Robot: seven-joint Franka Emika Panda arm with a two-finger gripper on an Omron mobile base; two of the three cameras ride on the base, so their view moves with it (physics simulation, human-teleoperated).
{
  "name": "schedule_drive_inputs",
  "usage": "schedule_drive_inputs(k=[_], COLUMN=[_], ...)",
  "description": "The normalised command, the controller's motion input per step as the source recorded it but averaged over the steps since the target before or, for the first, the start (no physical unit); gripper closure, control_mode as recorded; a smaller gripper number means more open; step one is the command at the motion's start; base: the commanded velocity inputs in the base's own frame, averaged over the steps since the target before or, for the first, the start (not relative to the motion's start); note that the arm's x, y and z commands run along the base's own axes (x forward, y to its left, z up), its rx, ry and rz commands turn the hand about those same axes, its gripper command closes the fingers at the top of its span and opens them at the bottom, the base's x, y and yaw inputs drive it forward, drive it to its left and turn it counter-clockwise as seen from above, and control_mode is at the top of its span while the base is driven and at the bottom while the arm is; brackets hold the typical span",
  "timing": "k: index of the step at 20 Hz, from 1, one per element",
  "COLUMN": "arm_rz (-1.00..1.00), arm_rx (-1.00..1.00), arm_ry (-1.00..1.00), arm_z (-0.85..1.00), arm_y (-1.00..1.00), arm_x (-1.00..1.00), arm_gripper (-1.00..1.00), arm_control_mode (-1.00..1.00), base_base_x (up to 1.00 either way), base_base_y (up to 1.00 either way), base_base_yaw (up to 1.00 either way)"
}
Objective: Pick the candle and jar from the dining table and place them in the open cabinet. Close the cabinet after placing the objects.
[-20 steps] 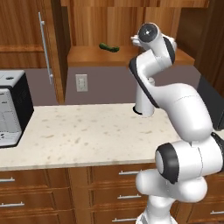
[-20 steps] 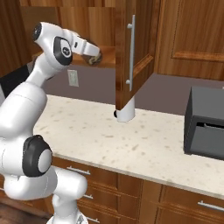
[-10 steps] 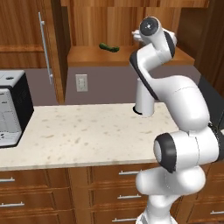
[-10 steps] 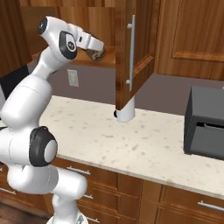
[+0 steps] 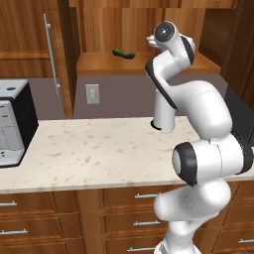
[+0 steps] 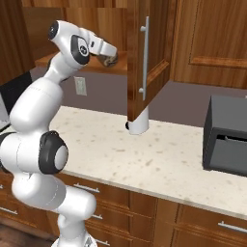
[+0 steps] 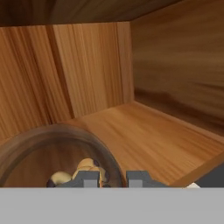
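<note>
Inside the open cabinet (image 7: pixel 144 135), bare shelf lies ahead; the jaws clamp the jar (image 7: pixel 52 153).

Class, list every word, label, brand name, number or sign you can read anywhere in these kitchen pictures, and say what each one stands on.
None: no readable text in any view.
Toaster: faint markings on its front, too small to read.
Wall outlet: plain plate, no lettering.
Black appliance: no visible label.
Cabinet, counter and drawers: unmarked.
Robot arm: no logo to be made out.
</note>
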Motion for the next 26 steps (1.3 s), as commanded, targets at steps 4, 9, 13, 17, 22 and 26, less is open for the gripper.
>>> schedule_drive_inputs(k=[4, 9, 13, 17, 22, 26], arm_rz=[0.00, 0.00, 0.00, 0.00, 0.00, 0.00], arm_rx=[0.00, 0.00, 0.00, 0.00, 0.01, 0.01], arm_ry=[-0.02, -0.02, -0.03, 0.00, 0.00, 0.00], arm_z=[-0.22, -0.20, -0.14, -0.05, 0.00, 0.00], arm_y=[0.00, 0.00, 0.00, 0.00, 0.00, -0.01], arm_x=[0.34, 0.35, 0.26, 0.14, 0.02, 0.05], arm_gripper=[1.00, 1.00, 1.00, 1.00, 1.00, 1.00], arm_control_mode=[-1.00, -1.00, -1.00, -1.00, -1.00, -1.00], base_base_x=[0.00, 0.00, 0.00, 0.00, 0.00, 0.00], base_base_y=[0.00, 0.00, 0.00, 0.00, 0.00, 0.00], base_base_yaw=[0.00, 0.00, 0.00, 0.00, 0.00, 0.00])
